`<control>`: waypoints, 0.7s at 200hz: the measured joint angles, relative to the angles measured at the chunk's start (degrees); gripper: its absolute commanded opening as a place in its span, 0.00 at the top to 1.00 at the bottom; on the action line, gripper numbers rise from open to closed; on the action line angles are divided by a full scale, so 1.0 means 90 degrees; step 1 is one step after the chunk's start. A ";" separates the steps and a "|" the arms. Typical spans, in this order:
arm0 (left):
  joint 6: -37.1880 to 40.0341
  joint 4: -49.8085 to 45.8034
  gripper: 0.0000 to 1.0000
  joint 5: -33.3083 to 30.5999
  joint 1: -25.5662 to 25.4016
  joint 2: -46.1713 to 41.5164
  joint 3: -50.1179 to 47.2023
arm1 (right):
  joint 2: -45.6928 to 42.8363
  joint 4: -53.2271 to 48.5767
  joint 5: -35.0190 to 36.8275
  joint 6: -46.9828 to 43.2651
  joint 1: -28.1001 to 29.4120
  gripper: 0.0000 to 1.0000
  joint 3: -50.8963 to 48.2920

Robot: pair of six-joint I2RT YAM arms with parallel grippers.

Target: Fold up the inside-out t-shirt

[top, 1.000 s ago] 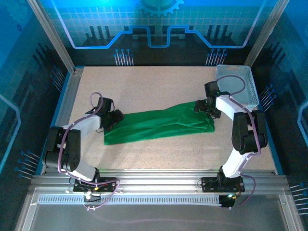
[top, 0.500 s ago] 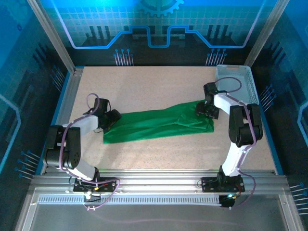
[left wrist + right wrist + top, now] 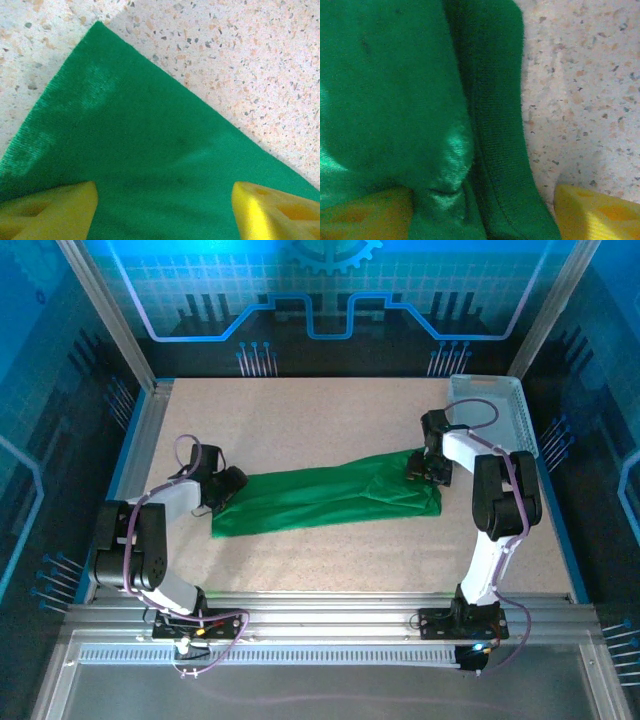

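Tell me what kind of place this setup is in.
Most likely a robotics lab work cell, not a home: an aluminium frame encloses the speckled tabletop, blue circuit-pattern panels wall it in, and two robot arms are bolted to a rail at the near edge.

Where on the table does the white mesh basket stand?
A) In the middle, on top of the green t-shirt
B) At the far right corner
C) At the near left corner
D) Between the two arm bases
B: the white mesh basket stands at the far right corner of the table, apart from the green t-shirt.
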 measured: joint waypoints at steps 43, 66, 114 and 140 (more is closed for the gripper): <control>-0.0002 0.0027 0.27 0.0000 0.0007 -0.0002 -0.0010 | 0.0039 -0.0012 -0.0024 0.0024 0.0211 0.54 0.0051; -0.0002 0.0078 0.27 -0.0002 0.0012 -0.0015 -0.0044 | 0.0063 0.0000 -0.0107 0.0007 0.0250 0.65 0.0075; -0.0002 0.0141 0.27 0.0000 0.0017 -0.0056 -0.0097 | 0.0022 0.0073 -0.0180 0.0056 0.0294 0.93 0.0061; -0.0010 0.0163 0.28 0.0002 0.0017 -0.0058 -0.0117 | -0.0177 0.0007 0.0046 0.0073 0.0289 1.00 -0.0080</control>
